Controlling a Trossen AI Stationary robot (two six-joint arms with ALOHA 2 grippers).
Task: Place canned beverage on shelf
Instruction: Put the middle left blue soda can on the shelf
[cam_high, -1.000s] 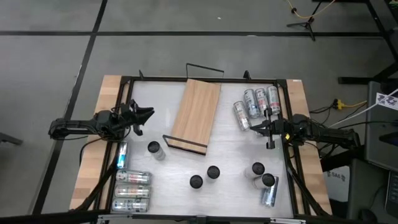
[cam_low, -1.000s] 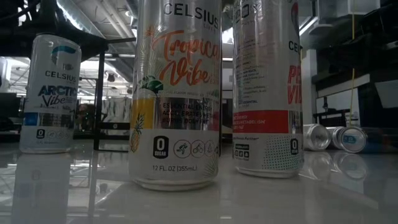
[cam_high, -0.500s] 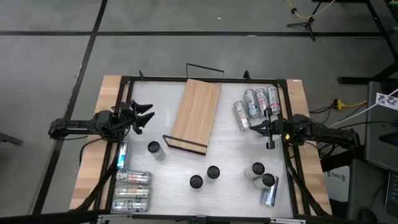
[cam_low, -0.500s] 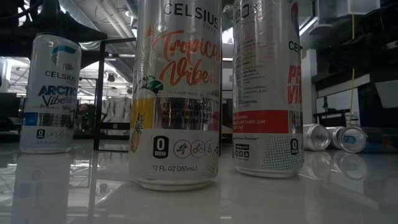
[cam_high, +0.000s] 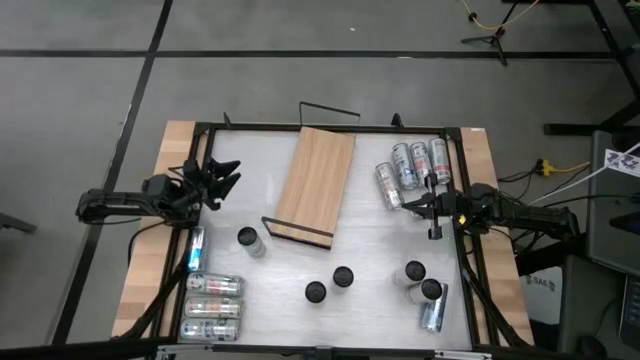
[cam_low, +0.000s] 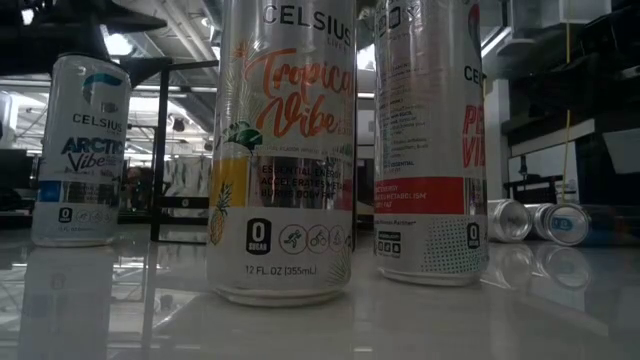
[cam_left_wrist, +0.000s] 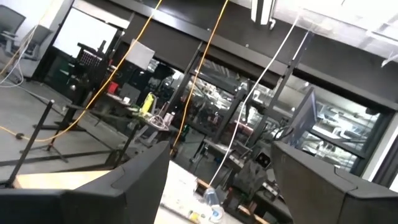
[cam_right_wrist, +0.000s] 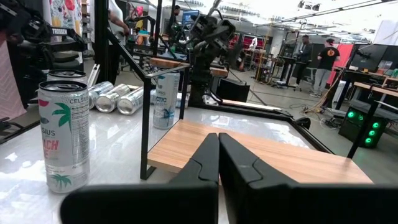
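Left end effector (cam_high: 226, 180) is hovering over the bench's (cam_high: 360, 255) left side with fingers spread apart, where a second ago they were only slightly open; it is also sitting slightly farther left than before. Right end effector (cam_high: 408, 208) is waiting at the right side, fingers pressed together, unchanged. Nothing on the bench is shifting. Shelf (cam_high: 318, 183) is lying angled at the bench's middle, its board bare, no can on it. Upright cans (cam_high: 343, 277) are standing in front of it; lying cans (cam_high: 411, 166) are grouped beside its right.
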